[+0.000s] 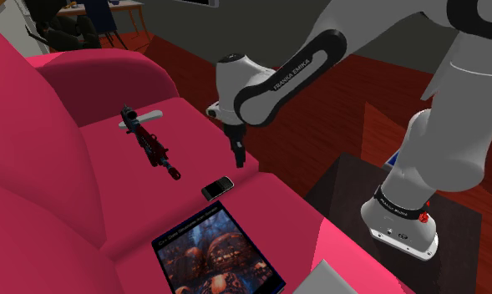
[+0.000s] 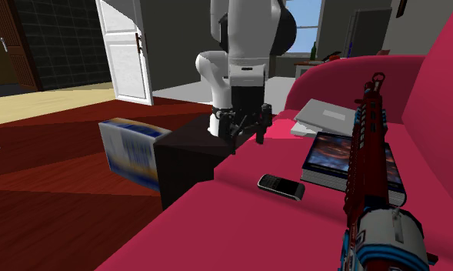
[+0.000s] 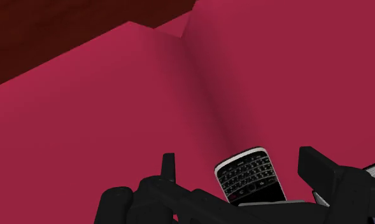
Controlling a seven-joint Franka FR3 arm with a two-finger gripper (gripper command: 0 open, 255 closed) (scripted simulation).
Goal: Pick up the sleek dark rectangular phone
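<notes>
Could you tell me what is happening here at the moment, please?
A white Franka arm hangs its black gripper, fingers open, close above a dark keypad phone lying flat on a pink sofa. The phone is not yet gripped. A red and black toy gun lies further along the seat, and a dark-covered book on the phone's other side.

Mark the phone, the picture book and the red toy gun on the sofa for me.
phone (image 1: 218,188): shoulder view, middle of its dark face.
picture book (image 1: 216,252): shoulder view, centre of its cover.
red toy gun (image 1: 150,147): shoulder view, its red body.
</notes>
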